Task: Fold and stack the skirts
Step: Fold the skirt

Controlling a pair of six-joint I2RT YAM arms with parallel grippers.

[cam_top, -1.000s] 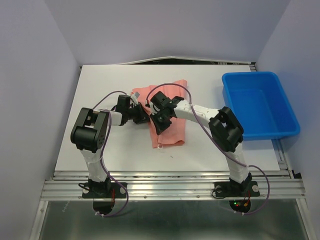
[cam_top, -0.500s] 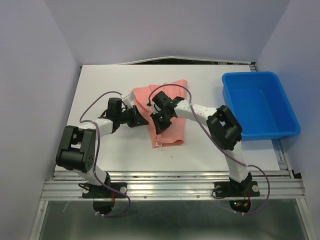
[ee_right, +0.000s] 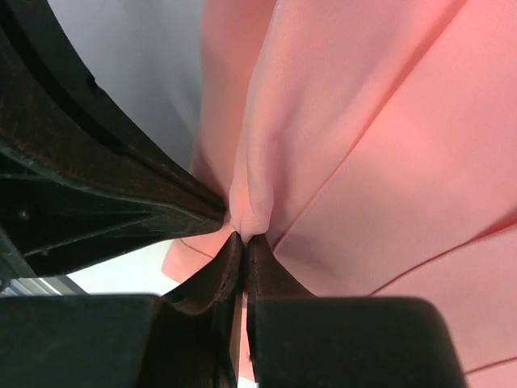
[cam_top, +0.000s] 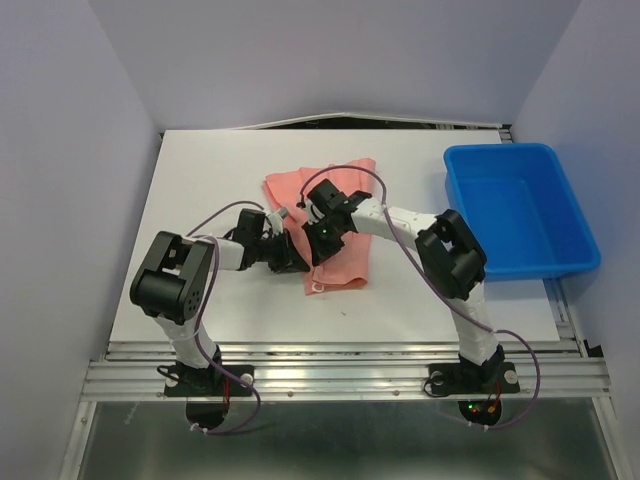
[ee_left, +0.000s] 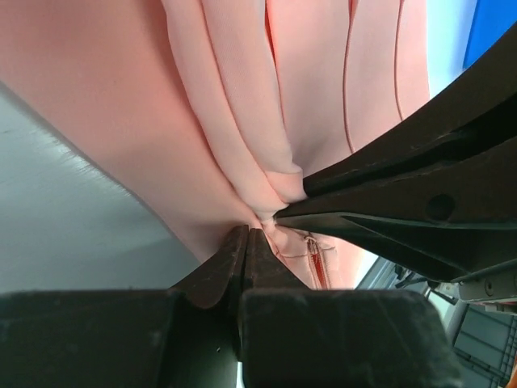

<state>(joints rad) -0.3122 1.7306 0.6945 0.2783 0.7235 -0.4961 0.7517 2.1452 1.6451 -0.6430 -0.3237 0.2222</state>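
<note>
One salmon-pink pleated skirt [cam_top: 345, 190] lies partly folded on the white table [cam_top: 200, 170], mid-table. My left gripper [cam_top: 300, 258] is at the skirt's left edge, shut and touching the cloth. In the left wrist view the left gripper's shut tips touch the skirt [ee_left: 218, 105] near a zip. My right gripper [cam_top: 318, 243] is right beside it, shut on a raised fold. In the right wrist view the right gripper [ee_right: 245, 236] holds that fold of the skirt [ee_right: 388, 121]. The two grippers almost touch tip to tip.
A blue plastic bin [cam_top: 575, 262] stands at the table's right side, with nothing visible in it. Walls close in the table at left, back and right. A metal rail runs along the near edge [cam_top: 340, 375].
My left arm swung its elbow out left and back, and its gripper moved nearer, onto the skirt's left edge beside the right gripper. The right gripper stayed on the skirt.
</note>
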